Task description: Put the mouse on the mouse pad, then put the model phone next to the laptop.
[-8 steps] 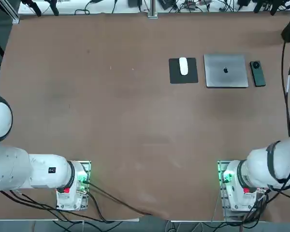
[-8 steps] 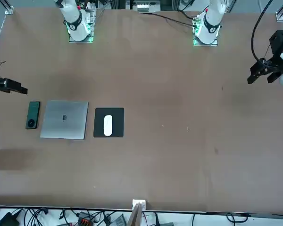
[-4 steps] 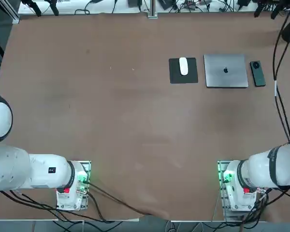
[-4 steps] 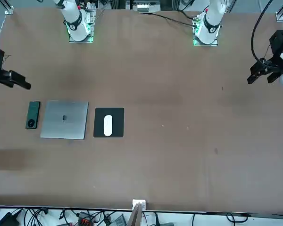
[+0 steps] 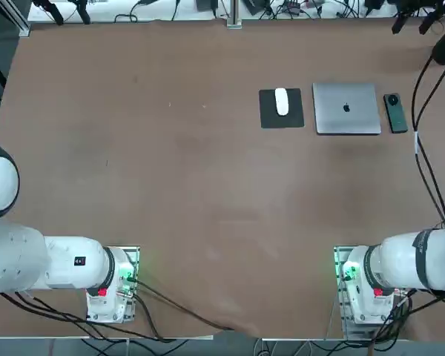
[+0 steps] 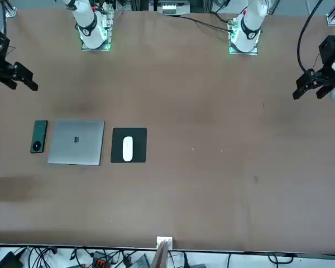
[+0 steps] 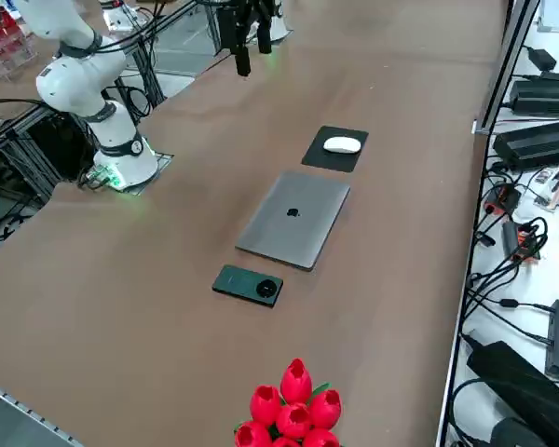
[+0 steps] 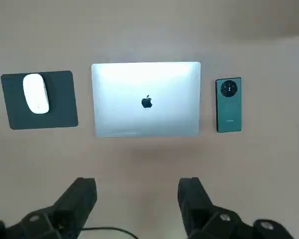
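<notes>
Table [image 5: 200,193], brown and broad, runs under the whole layout. Right arm [image 5: 400,261] reaches in from its base at the near right corner, dark cables looping alongside. Right gripper [image 6: 23,84] is up in the air over the table's right side, clear of the surface and of every item. Its two fingers [image 8: 84,196] stand wide apart, nothing between them.

Laptop [image 5: 347,109]: closed, silver-grey, rounded corners, dark apple logo [image 8: 146,102] at mid-lid. Lies flat toward the table's far side, between pad and phone, touching neither.

Mouse pad [image 5: 268,119]: black, square-cut, flat, just beside the laptop on the robot's left, a narrow strip of brown between the two.

Model phone [image 5: 396,117]: slim, dark teal, flat on the table just beside the laptop on the robot's right, small gap. Back faces up; the round camera ring [image 8: 228,88] sits at the end away from the arm bases. Lies slightly askew in the overhead view.

Mouse [image 5: 282,101]: white, smooth, oval, cordless. Rests wholly on the pad, a little toward its far edge, long axis pointing roughly away from the bases. Dark pad shows all round it.
</notes>
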Motion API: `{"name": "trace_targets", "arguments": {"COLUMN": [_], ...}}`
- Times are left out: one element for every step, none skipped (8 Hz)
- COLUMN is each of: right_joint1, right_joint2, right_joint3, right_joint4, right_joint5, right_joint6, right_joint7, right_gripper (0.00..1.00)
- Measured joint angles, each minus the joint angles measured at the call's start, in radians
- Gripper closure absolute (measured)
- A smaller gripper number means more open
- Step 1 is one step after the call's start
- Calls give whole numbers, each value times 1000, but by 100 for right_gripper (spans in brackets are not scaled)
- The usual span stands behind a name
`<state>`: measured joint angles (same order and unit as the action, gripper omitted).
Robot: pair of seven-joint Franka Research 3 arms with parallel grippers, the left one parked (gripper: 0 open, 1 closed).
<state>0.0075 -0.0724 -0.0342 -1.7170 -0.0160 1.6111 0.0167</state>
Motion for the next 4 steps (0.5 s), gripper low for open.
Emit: {"name": "trace_targets", "arguments": {"right_joint1": [-4,-18,-31,-36], "right_joint2": [0,0,0,0], "right_joint3": [5,4,3,3], "right_joint4": [1,3,4,4], "right_joint5": [3,18,34,37], "right_joint6": [0,0,1,2], "right_joint7": [2,2,2,2], "right_gripper": [0,0,0,0]}}
